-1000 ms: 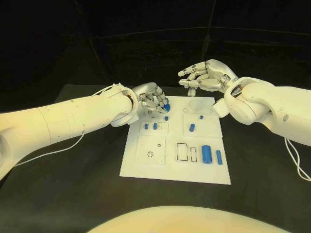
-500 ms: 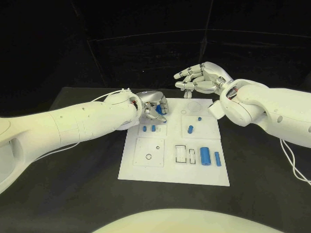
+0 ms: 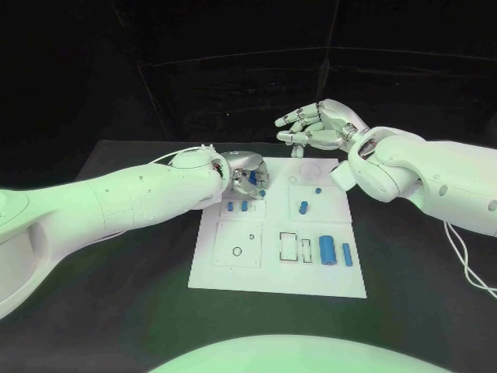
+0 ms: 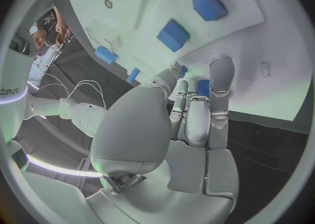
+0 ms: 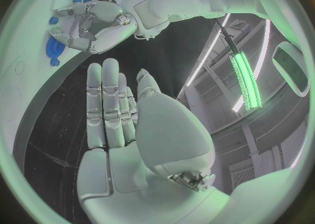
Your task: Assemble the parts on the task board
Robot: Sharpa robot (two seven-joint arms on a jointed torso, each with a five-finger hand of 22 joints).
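The left hand (image 3: 244, 176) has drawn in over the far left corner of the white board (image 3: 236, 273), fingers curled down on a blue part (image 4: 203, 88); whether it grips it I cannot tell. Just nearer lie small blue parts (image 3: 236, 206). The right hand (image 3: 319, 124) hovers beyond the board, fingers loosely apart, holding nothing

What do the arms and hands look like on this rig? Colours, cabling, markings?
Both arms are bulky, smooth white shells. The left hand and right hand are silver metal with segmented fingers and rounded palm covers. Thin white cables loop at the left wrist; another trails below the right arm. No markings can be made out on them.
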